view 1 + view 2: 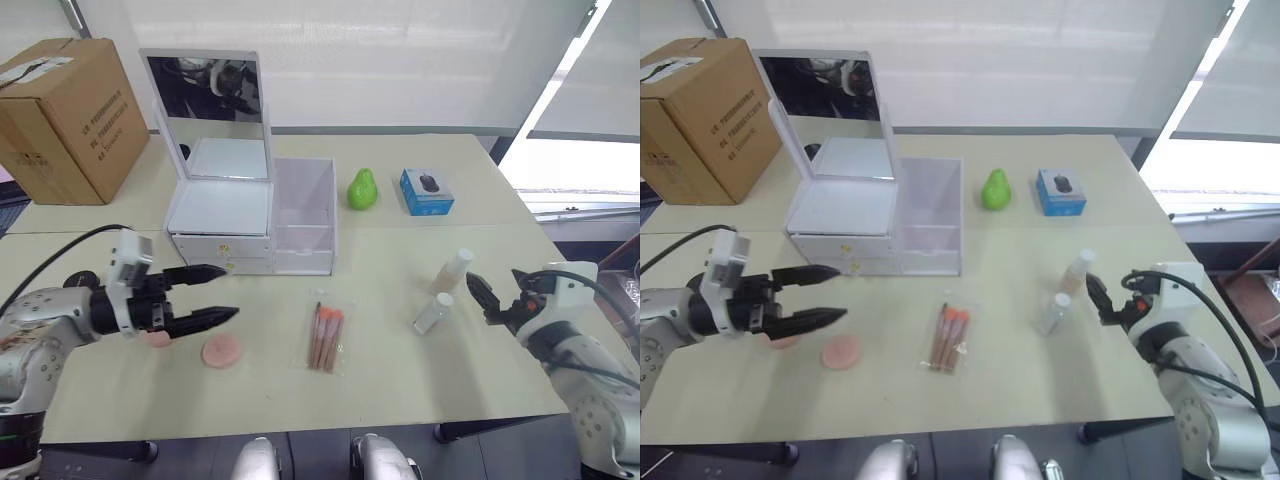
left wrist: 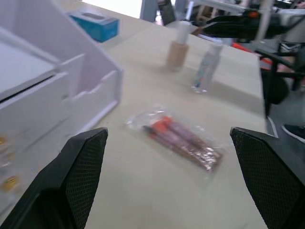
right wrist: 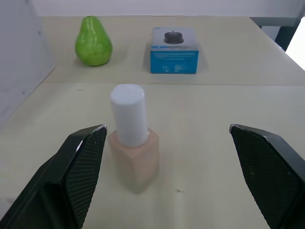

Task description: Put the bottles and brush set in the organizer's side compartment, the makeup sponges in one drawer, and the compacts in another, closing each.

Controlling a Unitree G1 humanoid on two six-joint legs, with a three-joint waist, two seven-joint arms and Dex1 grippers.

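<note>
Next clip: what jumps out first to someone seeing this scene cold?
The white organizer with its raised mirror lid sits at the table's back left, drawers shut and side compartment empty. In front lie the brush set, a pink sponge and two upright bottles toward the right. Both end effectors are open: the left end effector is above the table near the sponge, the right end effector is lined up on the beige bottle.

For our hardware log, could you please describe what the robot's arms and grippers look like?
Both arms are silver-grey metal with black cables looping along them. The left gripper and right gripper each have two black, tapered fingers with mesh-textured pads, mounted on white wrist housings.
</note>
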